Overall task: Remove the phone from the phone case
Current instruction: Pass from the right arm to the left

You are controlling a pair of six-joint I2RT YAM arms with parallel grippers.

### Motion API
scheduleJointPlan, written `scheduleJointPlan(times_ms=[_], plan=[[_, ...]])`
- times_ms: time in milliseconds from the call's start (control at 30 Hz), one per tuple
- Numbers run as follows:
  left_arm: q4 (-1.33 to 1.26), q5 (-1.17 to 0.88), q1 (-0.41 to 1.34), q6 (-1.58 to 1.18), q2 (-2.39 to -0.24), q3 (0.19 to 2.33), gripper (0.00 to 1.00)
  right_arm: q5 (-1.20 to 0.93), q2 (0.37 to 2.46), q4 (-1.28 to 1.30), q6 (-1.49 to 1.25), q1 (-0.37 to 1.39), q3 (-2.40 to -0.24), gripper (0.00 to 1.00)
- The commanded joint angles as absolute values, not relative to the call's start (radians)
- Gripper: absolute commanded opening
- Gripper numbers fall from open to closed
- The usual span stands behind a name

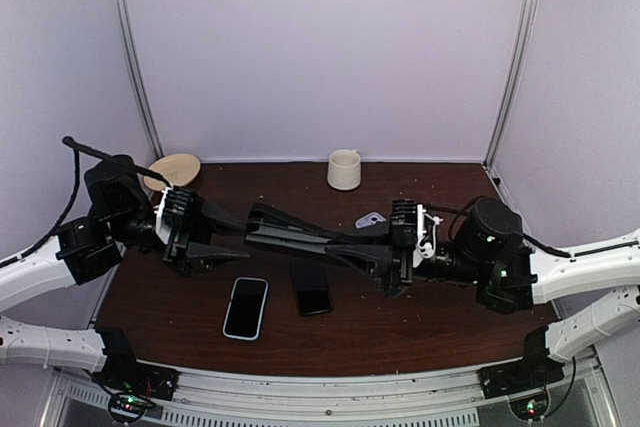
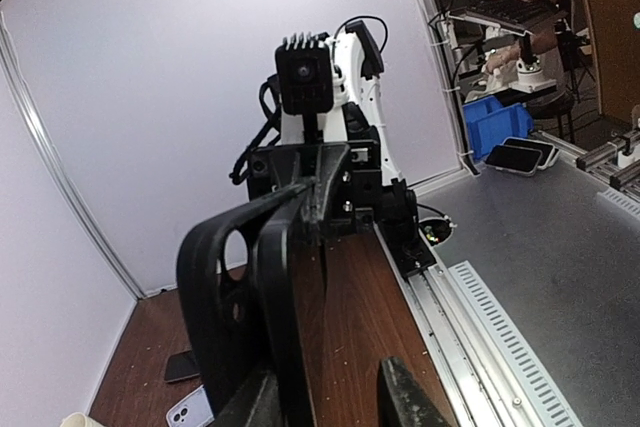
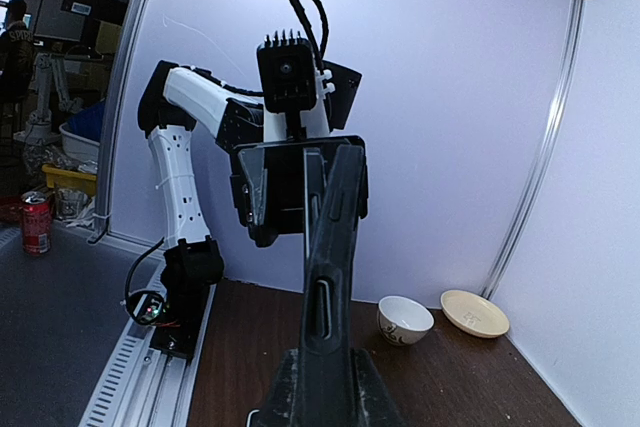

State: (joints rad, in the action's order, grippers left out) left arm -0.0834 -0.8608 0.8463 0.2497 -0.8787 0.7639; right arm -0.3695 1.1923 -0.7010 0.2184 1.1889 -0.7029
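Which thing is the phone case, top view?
Look over the middle of the brown table, between the arms. The phone case is the long black strip held up by the right gripper; the light-edged phone and dark phone lie flat.

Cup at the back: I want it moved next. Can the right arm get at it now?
Probably not yet: the right claw is shut on the case. Nothing blocks the cup itself.

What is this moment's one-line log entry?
left fingers: at phone case, grip unclear | right fingers: shut on it | light phone, black phone: on table
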Motion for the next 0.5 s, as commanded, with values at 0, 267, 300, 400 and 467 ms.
scheduleJointPlan(times_ms=[0,267,300,400,467], plan=[[-0.116,-1.006,0.856,0.219,-0.879,0.756,0.34,-0.301,1.155,-0.93,0.152,1.161,-0.713,0.0],[-0.155,-1.005,0.856,0.172,-0.904,0.755,0.29,-0.339,1.224,-0.994,0.128,1.161,-0.733,0.0],[-0.155,-0.996,0.856,0.168,-0.907,0.757,0.28,-0.342,1.232,-1.0,0.128,1.161,-0.736,0.0],[-0.147,-0.973,0.856,0.161,-0.918,0.765,0.22,-0.353,1.249,-1.008,0.127,1.161,-0.746,0.0],[-0.145,-0.961,0.856,0.157,-0.925,0.769,0.18,-0.362,1.256,-0.998,0.134,1.161,-0.752,0.0]])
